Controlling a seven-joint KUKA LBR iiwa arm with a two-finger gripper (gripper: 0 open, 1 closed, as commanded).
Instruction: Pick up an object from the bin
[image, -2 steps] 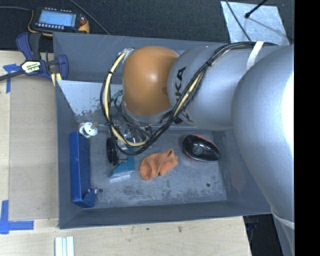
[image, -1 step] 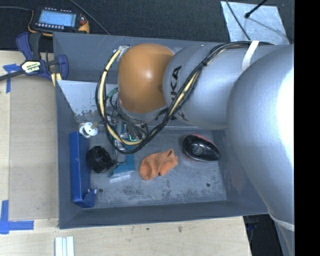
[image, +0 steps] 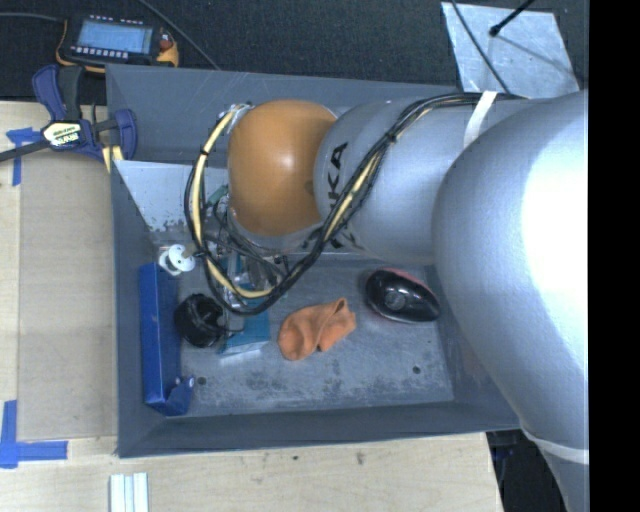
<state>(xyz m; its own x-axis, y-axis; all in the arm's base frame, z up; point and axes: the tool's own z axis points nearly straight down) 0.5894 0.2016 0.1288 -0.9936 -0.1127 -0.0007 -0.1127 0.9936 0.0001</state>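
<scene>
The claw (image: 237, 300), clenched or released I cannot tell, hangs low at the left of the bin (image: 330, 388) over a black round cap (image: 200, 321) and a pale blue flat piece (image: 246, 341) lying side by side; likely fault: catching both, or neither.

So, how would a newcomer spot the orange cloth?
Look at the floor of the grey bin, in its middle. The orange cloth lies there, between a teal block and a black mouse; it alone is soft and crumpled.
</scene>
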